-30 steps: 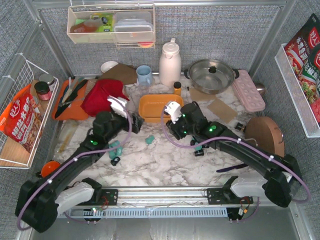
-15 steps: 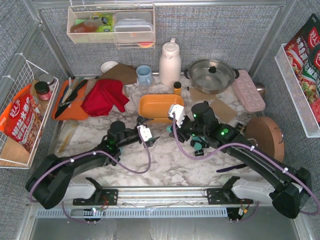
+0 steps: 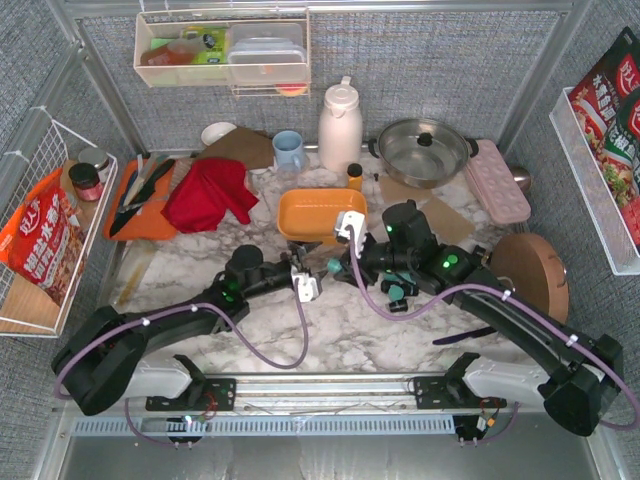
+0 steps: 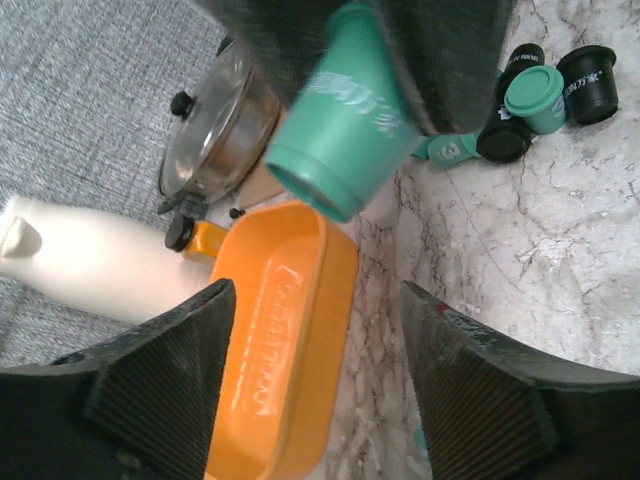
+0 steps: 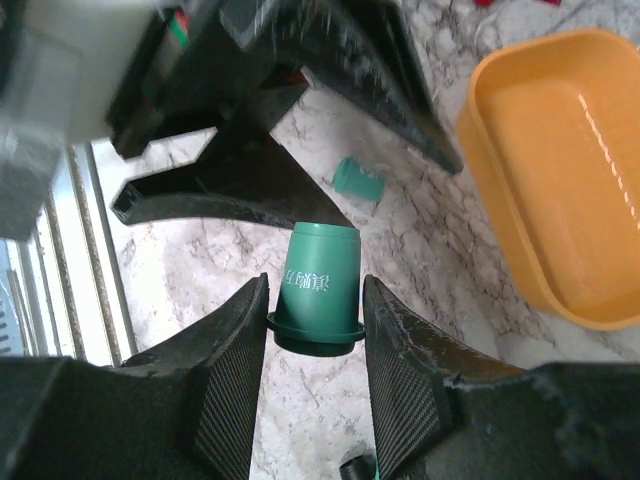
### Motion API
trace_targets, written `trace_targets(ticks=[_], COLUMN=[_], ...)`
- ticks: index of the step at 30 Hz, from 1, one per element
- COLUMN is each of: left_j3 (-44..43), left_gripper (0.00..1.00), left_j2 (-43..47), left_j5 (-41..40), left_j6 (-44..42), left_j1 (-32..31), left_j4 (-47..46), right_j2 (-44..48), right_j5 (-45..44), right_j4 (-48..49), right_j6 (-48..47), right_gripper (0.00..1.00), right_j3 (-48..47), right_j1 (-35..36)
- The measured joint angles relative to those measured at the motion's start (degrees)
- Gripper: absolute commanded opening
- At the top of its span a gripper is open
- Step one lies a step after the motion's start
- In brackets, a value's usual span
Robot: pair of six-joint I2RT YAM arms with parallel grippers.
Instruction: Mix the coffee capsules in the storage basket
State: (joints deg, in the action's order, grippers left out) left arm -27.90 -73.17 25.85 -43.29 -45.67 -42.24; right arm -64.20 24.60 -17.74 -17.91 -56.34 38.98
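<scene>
My right gripper [image 5: 315, 300] is shut on a teal coffee capsule [image 5: 318, 285], held by its rim above the marble. The top view has that gripper [image 3: 338, 266] just in front of the empty orange storage basket [image 3: 320, 213]. My left gripper [image 4: 318, 300] is open with nothing between its fingers. It sits close to the left of the held capsule [image 4: 340, 140] and faces it. In the top view the left gripper [image 3: 318, 276] nearly meets the right one. One teal capsule [image 5: 358, 180] lies loose on the table. Black and teal capsules [image 4: 540, 100] are clustered under the right arm [image 3: 397, 290].
Behind the basket stand a white thermos [image 3: 340, 125], a blue mug [image 3: 288, 150] and a steel pot [image 3: 422, 150]. A red cloth [image 3: 205, 192] and an orange cutting board [image 3: 140, 205] lie at back left. A pink tray [image 3: 497, 180] and a round wooden board [image 3: 530, 270] are on the right.
My left arm swung from the red cloth to the middle, beside the right gripper, and its jaws narrowed slightly. The right gripper shifted a little with its capsule.
</scene>
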Motion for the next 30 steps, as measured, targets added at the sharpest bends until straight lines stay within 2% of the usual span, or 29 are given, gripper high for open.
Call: trace_targets(ticks=[7, 13, 20, 30], left_j3=[-0.5, -0.3, 1.6, 2.6], left_gripper=[0.70, 0.70, 0.65, 0.65], left_j2=[-1.1, -0.5, 1.0, 1.9], left_j5=[1.4, 2.4, 3.3, 2.7], left_j6=[-5.9, -7.6, -8.5, -11.3], left_j1=[-1.2, -1.8, -2.1, -2.9], left_j4=[-2.2, -4.3, -4.8, -4.8], right_j2=[-0.3, -3.0, -6.0, -7.0], right_j5=[1.5, 1.2, -0.8, -1.0], right_j4=[-1.6, -3.4, -5.9, -6.9], right_j6=[0.1, 0.2, 0.3, 0.7], right_gripper=[0.26, 0.26, 0.26, 0.26], right_j3=[-2.7, -4.3, -5.9, -7.1], right_j1=[0.0, 0.0, 0.0, 0.0])
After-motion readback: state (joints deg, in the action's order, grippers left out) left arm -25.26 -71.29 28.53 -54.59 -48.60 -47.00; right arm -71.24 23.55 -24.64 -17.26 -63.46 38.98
